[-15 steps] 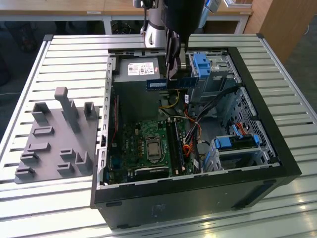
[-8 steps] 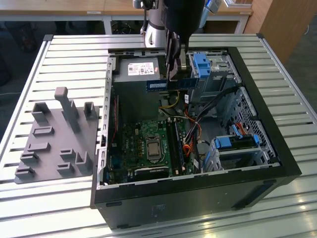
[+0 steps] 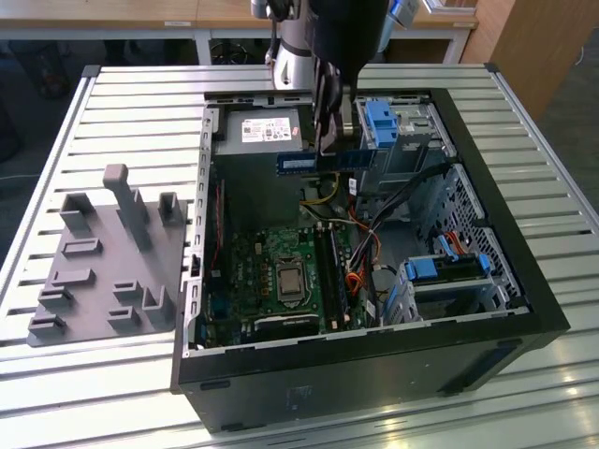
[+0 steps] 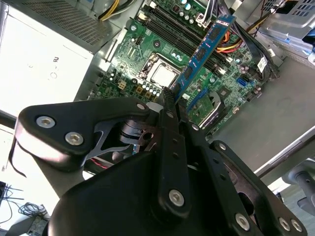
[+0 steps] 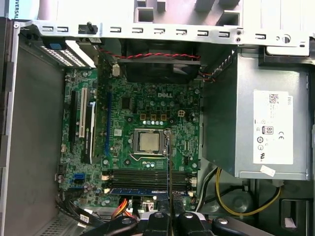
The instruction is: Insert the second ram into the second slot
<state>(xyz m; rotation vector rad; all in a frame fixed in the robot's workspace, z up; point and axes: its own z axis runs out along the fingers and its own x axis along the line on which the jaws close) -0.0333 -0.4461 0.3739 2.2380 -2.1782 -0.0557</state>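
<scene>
My gripper comes down from above the open computer case and is shut on the second ram, a thin blue stick held level above the case's far part. In the second wrist view the second ram juts out from my gripper over the green motherboard. In the first wrist view it shows edge-on as a thin dark line above my gripper. The dark memory slots lie beside the processor socket. Another blue stick sits seated in one slot.
A grey power supply fills the case's far corner. Blue drive-bay latches and cables crowd the exterior view's right. A grey moulded fixture stands on the slatted table at the exterior view's left.
</scene>
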